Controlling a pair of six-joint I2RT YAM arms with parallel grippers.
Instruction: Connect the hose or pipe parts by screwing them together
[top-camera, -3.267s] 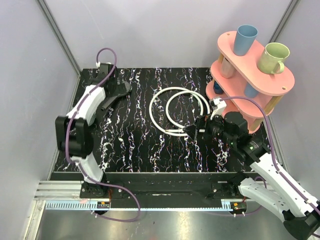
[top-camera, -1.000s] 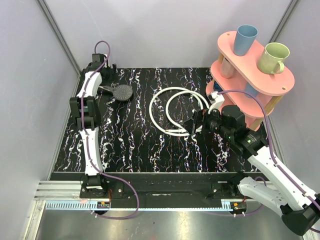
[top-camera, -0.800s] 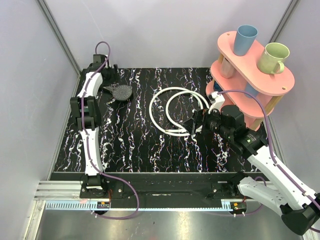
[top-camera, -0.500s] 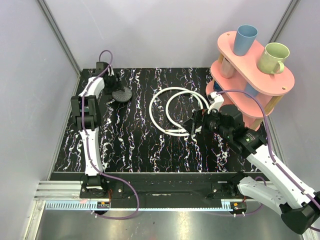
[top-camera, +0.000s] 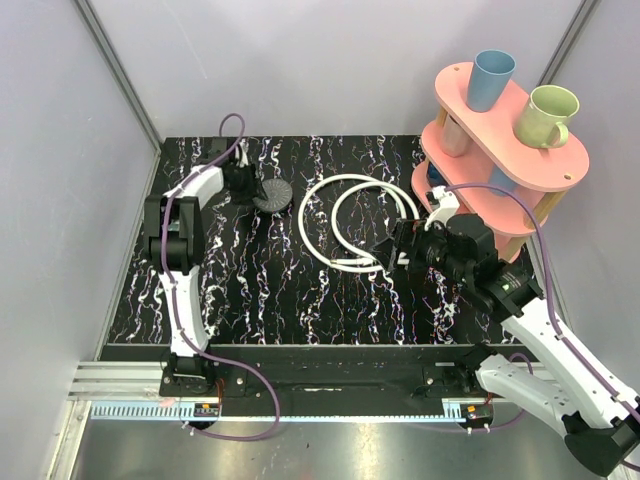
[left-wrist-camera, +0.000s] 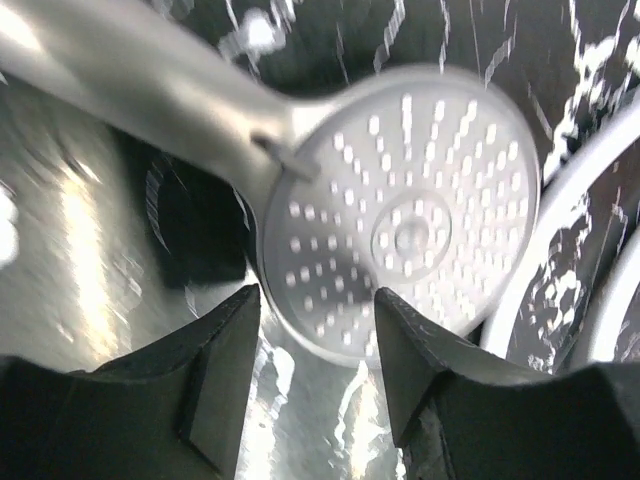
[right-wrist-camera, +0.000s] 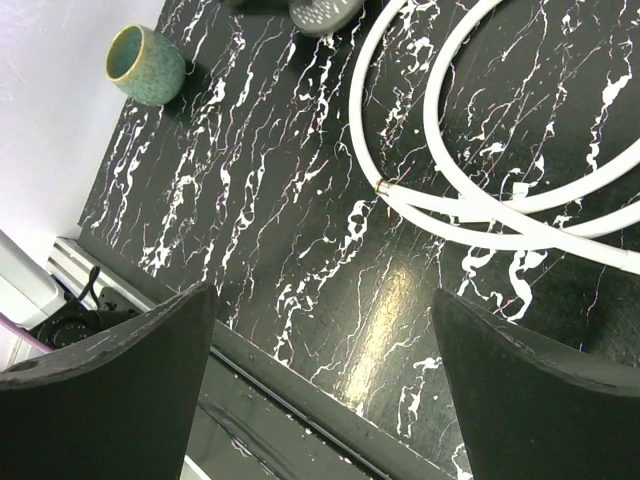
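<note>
The dark grey shower head (top-camera: 273, 195) lies face up at the back left of the table, just left of the coiled white hose (top-camera: 345, 182). My left gripper (top-camera: 250, 183) hovers at its left side. In the left wrist view the round face (left-wrist-camera: 400, 215) fills the frame and its handle (left-wrist-camera: 130, 80) runs up to the left. The left gripper (left-wrist-camera: 315, 300) has its jaws narrowed but apart, the head's lower rim showing between the tips. My right gripper (top-camera: 390, 255) stands wide open and holds nothing, just right of the hose's end fitting (right-wrist-camera: 383, 187).
A pink three-tier shelf (top-camera: 500, 130) stands at the back right, carrying a blue cup (top-camera: 492, 80) and a green mug (top-camera: 547, 115). A small green cup (right-wrist-camera: 145, 65) sits near the left wall. The table's front edge (right-wrist-camera: 330, 400) runs on the near side of the right gripper.
My left arm has swung right from the back-left corner while its jaws narrowed. The shower head has shifted right, closer to the hose. The right arm has barely moved.
</note>
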